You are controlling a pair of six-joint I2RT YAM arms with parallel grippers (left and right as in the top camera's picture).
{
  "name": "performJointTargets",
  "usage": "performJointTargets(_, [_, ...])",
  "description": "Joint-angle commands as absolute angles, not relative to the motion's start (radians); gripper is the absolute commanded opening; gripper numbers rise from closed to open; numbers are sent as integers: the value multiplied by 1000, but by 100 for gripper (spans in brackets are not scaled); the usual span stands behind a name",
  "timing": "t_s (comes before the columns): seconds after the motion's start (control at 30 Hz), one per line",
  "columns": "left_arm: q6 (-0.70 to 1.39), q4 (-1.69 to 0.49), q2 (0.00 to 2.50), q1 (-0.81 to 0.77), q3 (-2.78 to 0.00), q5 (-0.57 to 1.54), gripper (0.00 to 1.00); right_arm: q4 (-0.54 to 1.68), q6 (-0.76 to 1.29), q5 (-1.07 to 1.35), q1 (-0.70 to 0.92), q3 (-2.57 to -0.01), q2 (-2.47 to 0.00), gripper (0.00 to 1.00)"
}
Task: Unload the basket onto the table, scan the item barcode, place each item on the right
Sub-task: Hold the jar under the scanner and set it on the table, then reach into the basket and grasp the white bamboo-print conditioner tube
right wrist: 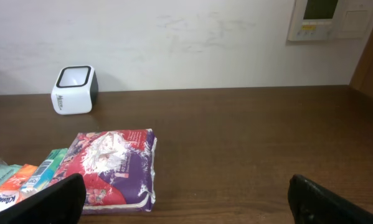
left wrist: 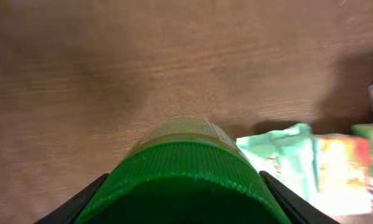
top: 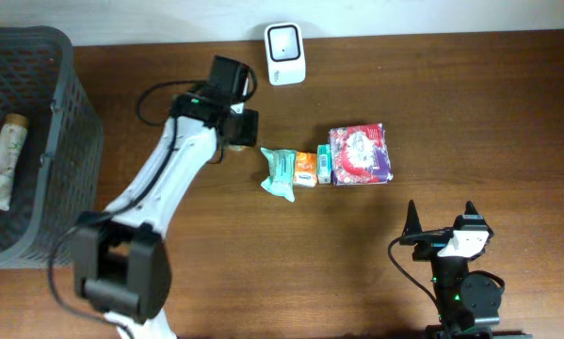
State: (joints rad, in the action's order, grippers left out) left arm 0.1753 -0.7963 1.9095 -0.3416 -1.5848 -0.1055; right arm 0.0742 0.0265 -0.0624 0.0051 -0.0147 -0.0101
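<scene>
Overhead.
A: Has the scan happened?
B: I judge so. The left tool (top: 236, 132) hangs over the counter (top: 470, 94), near the white scanner (top: 284, 53) but clearly apart from it. Several packs, the purple pack (top: 360, 153) among them, lie in a row just beside the tool.

Left wrist.
A: Is it carrying anything?
B: No, it is just letting go. Its fingers (left wrist: 73, 210) are opening around a green-capped item (left wrist: 186, 168), above bare wood. No barcode shows from here.

Right wrist.
A: And the other arm?
B: The right tool (right wrist: 189, 199) stands spread wide with nothing in it, well back from the packs, and faces the scanner from across the counter. So the pickup looks done, and what is left is to fetch the next item from the bin.
</scene>
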Motion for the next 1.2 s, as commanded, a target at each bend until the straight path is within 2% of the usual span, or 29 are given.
performJointTargets(0.0, [170, -760, 2006, -347, -1603, -111, 67, 77, 31, -64, -1, -6, -4, 98])
performJointTargets(0.1, [170, -691, 2058, -346, -1603, -113, 68, 77, 31, -64, -1, -6, -4, 99])
performJointTargets(0.27, [170, -622, 2065, -346, -1602, -113, 78, 77, 31, -64, -1, -6, -4, 98])
performJointTargets(0.33, [169, -622, 2066, -346, -1603, -113, 89, 77, 31, -64, -1, -6, -4, 98])
performJointTargets(0.47, [170, -645, 2033, -344, -1625, -112, 93, 77, 31, -64, -1, -6, -4, 98])
performJointTargets(0.73, [170, -703, 1654, -318, -1686, -113, 99, 77, 31, -64, -1, -6, -4, 98])
performJointTargets(0.83, [170, -820, 1522, -224, -1686, -113, 99, 77, 31, -64, -1, -6, -4, 98])
performJointTargets(1.0, [171, -931, 1439, -10, -1686, -104, 99, 77, 31, -64, -1, -6, -4, 99])
performJointTargets(1.03, [191, -963, 1440, 60, -1686, -77, 99, 77, 31, -64, -1, -6, -4, 99])
performJointTargets(1.17, [219, -947, 1439, 160, -1686, 47, 99, 77, 31, -64, -1, -6, -4, 98])
